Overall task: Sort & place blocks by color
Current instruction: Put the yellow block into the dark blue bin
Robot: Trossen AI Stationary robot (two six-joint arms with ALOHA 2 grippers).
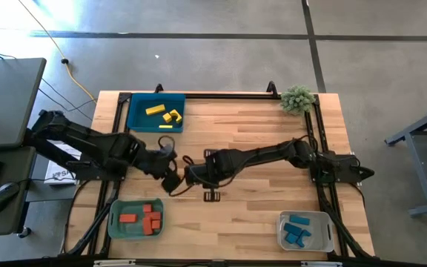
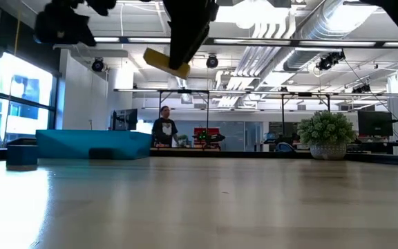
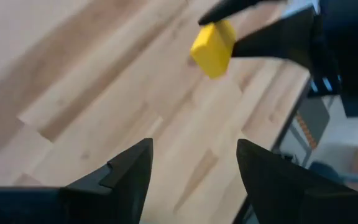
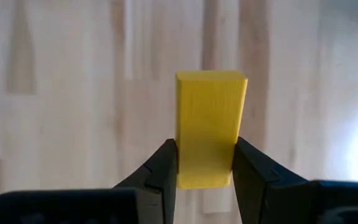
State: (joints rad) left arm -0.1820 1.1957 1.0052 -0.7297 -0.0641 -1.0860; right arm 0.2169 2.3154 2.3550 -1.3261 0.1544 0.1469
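The right gripper (image 4: pixel 204 163) is clenched on a yellow block (image 4: pixel 209 127), a short bar pinched at one end between the two fingers (image 4: pixel 161 168) so that most of it sticks out past the tips. In the low view the block (image 2: pixel 166 62) hangs tilted, well above the bench (image 2: pixel 199 207). Seen from above, the right arm reaches from the right side toward the middle of the bench (image 1: pixel 258 133), and its gripper (image 1: pixel 187 176) sits near the centre, slightly left.

The left gripper (image 3: pixel 191 162) is released, its fingers (image 3: pixel 129 168) half open with nothing between them. It points at the held block (image 3: pixel 214 46), which is near but apart from it. From above, the left gripper (image 1: pixel 170 172) is just beside the right one, the two arms meeting near the middle.

A blue tray (image 1: pixel 156 113) at the far left corner holds four yellow blocks (image 1: pixel 167 114). A green tray (image 1: pixel 136 219) at the near left holds several red-orange blocks (image 1: pixel 145 218). A grey tray (image 1: pixel 305 231) at the near right holds blue blocks (image 1: pixel 298 228). A small plant (image 1: pixel 297 99) stands at the far right corner. But for a blue block at the left, the rest of the bench top shows bare wood. In the room behind, a person (image 2: pixel 163 130) stands well off.
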